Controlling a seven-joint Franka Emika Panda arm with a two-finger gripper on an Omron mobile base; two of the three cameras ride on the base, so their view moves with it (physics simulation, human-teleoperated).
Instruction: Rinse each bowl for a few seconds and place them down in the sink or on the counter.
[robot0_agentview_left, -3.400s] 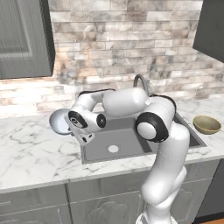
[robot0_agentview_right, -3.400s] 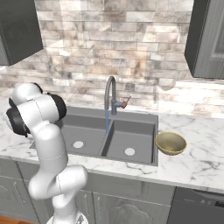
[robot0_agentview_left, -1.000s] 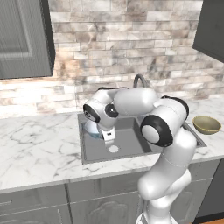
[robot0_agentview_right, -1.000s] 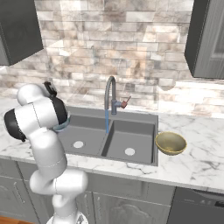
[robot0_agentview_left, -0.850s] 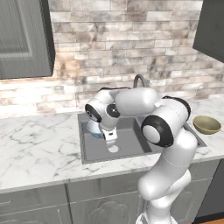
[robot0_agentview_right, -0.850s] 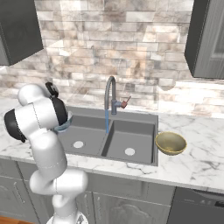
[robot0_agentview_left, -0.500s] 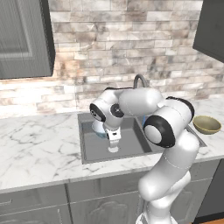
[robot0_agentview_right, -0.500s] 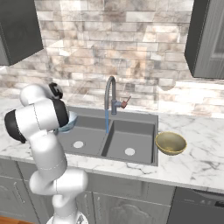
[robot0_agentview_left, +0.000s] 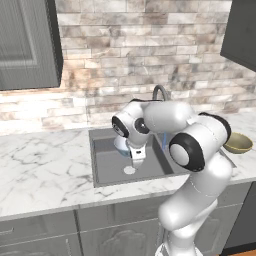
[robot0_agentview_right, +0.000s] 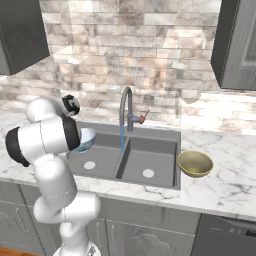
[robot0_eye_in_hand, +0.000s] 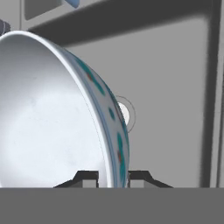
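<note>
Glossy and pale blue, the bowl (robot0_eye_in_hand: 65, 113) we hold looks stiff, light, slick and breakable, so we keep our pincer (robot0_eye_in_hand: 113, 177) pinching its thin rim, one tip inside the wall and one outside. It hangs empty over the left basin of the sink (robot0_agentview_right: 155, 152), left of the faucet (robot0_agentview_right: 125, 107) and its blue stream. The olive-tan bowl (robot0_agentview_right: 195, 164) sits empty on the surface (robot0_agentview_right: 225, 175) just right of the sink.

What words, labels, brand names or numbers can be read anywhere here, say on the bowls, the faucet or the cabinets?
None: no writing can be read anywhere.
The pale blue bowl held by the gripper bears only teal and red painted marks, no letters.
</note>
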